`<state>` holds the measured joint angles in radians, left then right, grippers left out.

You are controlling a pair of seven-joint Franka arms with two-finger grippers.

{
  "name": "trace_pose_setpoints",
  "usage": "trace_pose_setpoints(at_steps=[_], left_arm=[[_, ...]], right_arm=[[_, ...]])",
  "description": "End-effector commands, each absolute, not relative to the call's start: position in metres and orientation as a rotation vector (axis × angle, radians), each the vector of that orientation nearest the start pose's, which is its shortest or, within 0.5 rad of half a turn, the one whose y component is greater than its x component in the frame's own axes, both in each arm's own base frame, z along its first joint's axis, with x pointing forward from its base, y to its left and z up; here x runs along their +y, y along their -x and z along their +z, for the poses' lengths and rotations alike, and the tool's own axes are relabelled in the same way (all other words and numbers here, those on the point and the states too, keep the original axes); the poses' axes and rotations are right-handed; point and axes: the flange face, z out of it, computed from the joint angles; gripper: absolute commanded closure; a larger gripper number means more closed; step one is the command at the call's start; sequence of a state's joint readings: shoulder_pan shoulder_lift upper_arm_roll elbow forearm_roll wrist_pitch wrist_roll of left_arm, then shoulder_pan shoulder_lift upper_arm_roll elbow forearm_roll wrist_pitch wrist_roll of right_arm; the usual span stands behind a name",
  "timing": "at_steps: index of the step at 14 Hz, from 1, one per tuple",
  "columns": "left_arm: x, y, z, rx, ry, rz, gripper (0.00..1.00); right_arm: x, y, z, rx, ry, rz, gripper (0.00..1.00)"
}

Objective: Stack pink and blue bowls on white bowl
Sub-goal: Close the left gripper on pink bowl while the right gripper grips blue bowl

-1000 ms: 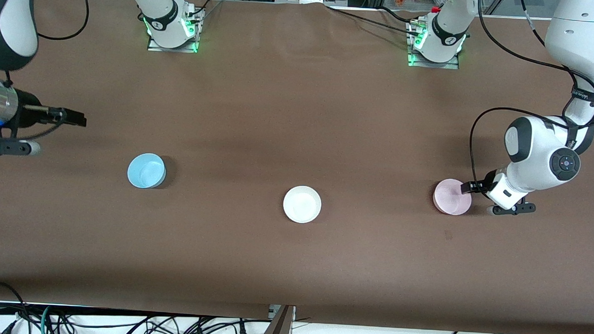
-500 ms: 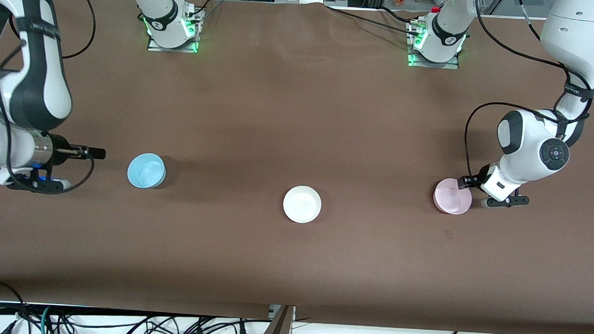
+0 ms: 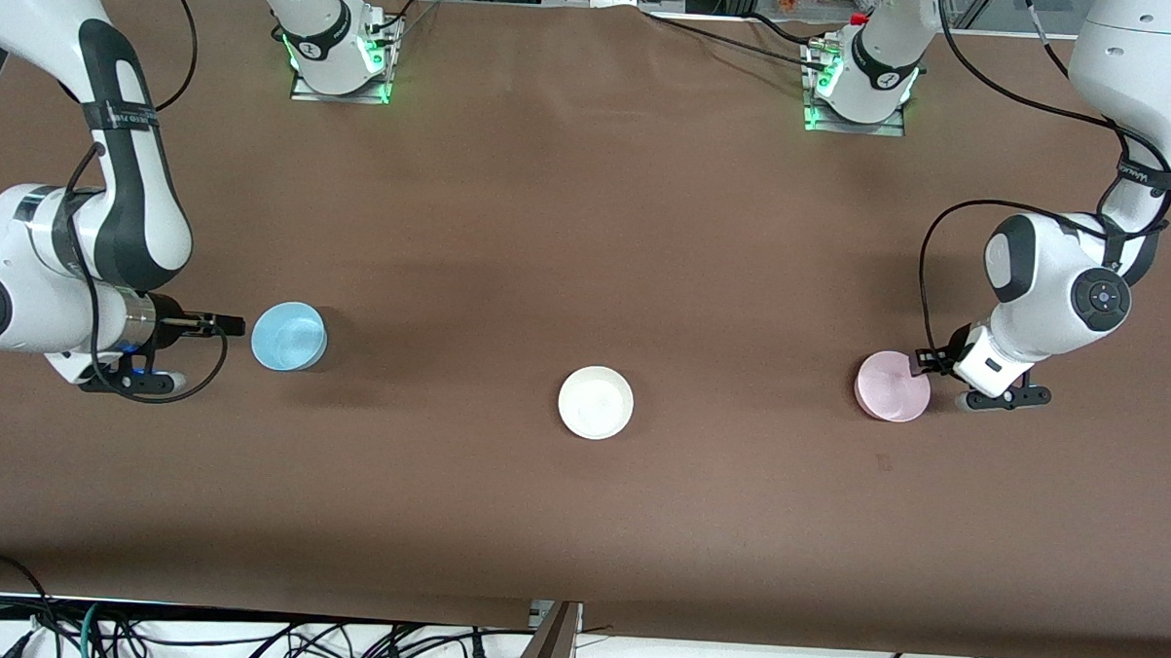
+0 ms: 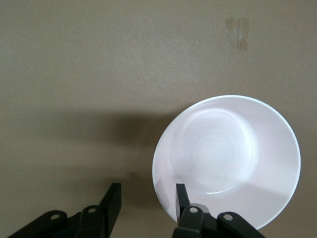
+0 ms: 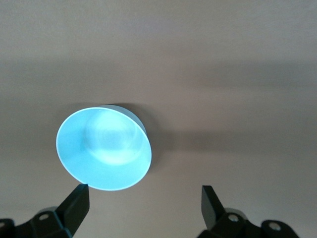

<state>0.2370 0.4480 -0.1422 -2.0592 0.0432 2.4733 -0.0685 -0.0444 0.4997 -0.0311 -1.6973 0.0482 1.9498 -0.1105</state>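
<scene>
step: both pickups approached | left gripper [image 4: 145, 201] released, pink bowl [image 3: 892, 385] rim straddled | right gripper [image 5: 143, 206] released beside blue bowl [image 3: 289, 335] | white bowl [image 3: 596, 401] well apart, mid-bench | next: closure needed

Left gripper [image 4: 146, 201] straddles the pink bowl's [image 4: 228, 158] rim, jaws apart.

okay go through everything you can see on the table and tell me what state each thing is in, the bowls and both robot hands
pink bowl: upright on the table, empty, not lifted; rim sits between the left hand's fingers.
blue bowl: upright, empty, untouched.
white bowl: upright, empty, nothing stacked on it.
left hand: open, low at the pink bowl's rim, one finger inside, one outside.
right hand: open wide, beside the blue bowl, holding nothing.
</scene>
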Motion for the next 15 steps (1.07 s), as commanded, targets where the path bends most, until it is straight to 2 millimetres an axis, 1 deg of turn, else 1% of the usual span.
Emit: trace_pose_setpoints(at_steps=[1, 3, 4, 6, 9, 11, 13, 14, 15], left_arm=[[0.056, -0.593, 0.224, -0.219, 3.153, 0.008, 0.52], [0.054, -0.596, 0.223, -0.220, 3.158, 0.000, 0.53], [0.055, -0.599, 0.221, -0.224, 3.159, 0.000, 0.55], [0.053, -0.604, 0.216, -0.230, 3.163, -0.021, 0.57], [0.051, -0.605, 0.208, -0.236, 3.166, -0.034, 0.60], [0.052, -0.605, 0.209, -0.236, 3.166, -0.036, 0.64], [0.052, -0.605, 0.210, -0.234, 3.165, -0.039, 0.67], [0.051, -0.606, 0.211, -0.230, 3.165, -0.041, 0.67], [0.051, -0.606, 0.212, -0.230, 3.165, -0.044, 0.70]], right_arm=[[-0.056, -0.633, 0.261, -0.058, 3.012, 0.343, 0.00], [-0.060, -0.631, 0.250, -0.080, 2.992, 0.350, 0.00], [-0.063, -0.629, 0.243, -0.082, 2.971, 0.359, 0.00], [-0.069, -0.627, 0.230, -0.049, 2.911, 0.362, 0.00], [-0.074, -0.626, 0.217, -0.057, 2.896, 0.360, 0.00], [-0.075, -0.627, 0.209, -0.091, 2.894, 0.346, 0.00], [-0.075, -0.627, 0.205, -0.094, 2.893, 0.350, 0.00], [-0.075, -0.626, 0.203, -0.093, 2.892, 0.354, 0.00], [-0.075, -0.625, 0.200, -0.095, 2.894, 0.350, 0.00]])
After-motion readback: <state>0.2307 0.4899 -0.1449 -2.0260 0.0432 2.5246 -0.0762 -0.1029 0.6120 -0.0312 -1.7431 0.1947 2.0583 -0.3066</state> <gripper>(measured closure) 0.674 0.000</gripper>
